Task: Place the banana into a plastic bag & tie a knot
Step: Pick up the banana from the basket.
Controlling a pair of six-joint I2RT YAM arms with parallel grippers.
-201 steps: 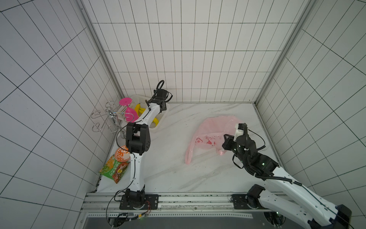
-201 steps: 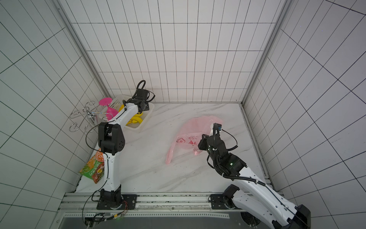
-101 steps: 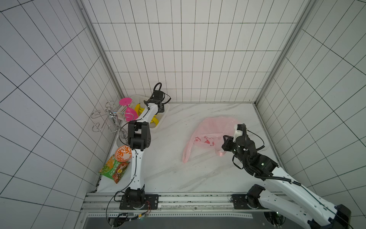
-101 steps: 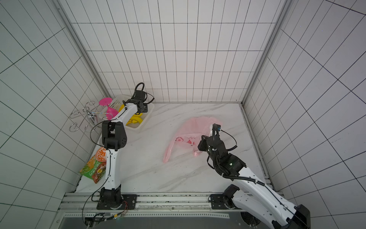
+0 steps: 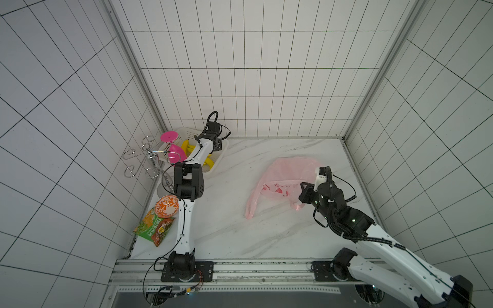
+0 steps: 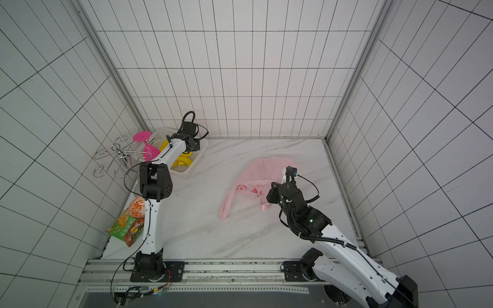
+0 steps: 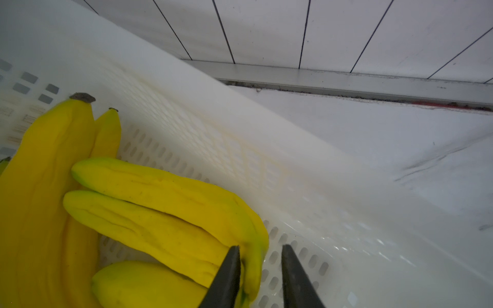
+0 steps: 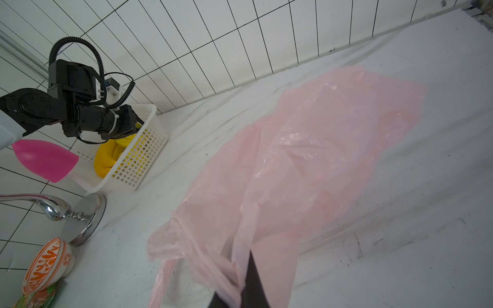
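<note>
In both top views the left gripper (image 5: 215, 146) (image 6: 193, 145) reaches down into the basket (image 5: 216, 167) in the far left corner, right over the bananas (image 5: 208, 161). The bag (image 5: 288, 173) hangs from the raised right gripper, well apart toward the right arm. The right gripper (image 5: 302, 196) is at the bag's near edge. The left arm is plainly the nearer one to the fruit.

The left wrist view shows the left gripper (image 7: 260, 248) with its jaws narrowly apart around the stem end of a banana (image 7: 160, 202). A gap shows on one side, so it is not clamped. The fruit's long axis runs away from the fingertips along the basket (image 7: 240, 149) floor, so I judge the next move is to close on the stem and lift.

In the right wrist view the right gripper (image 8: 237, 290) is pinched together on a bunched edge of the bag (image 8: 320, 149). The rest of the bag is spread out, unknotted and empty.
</note>
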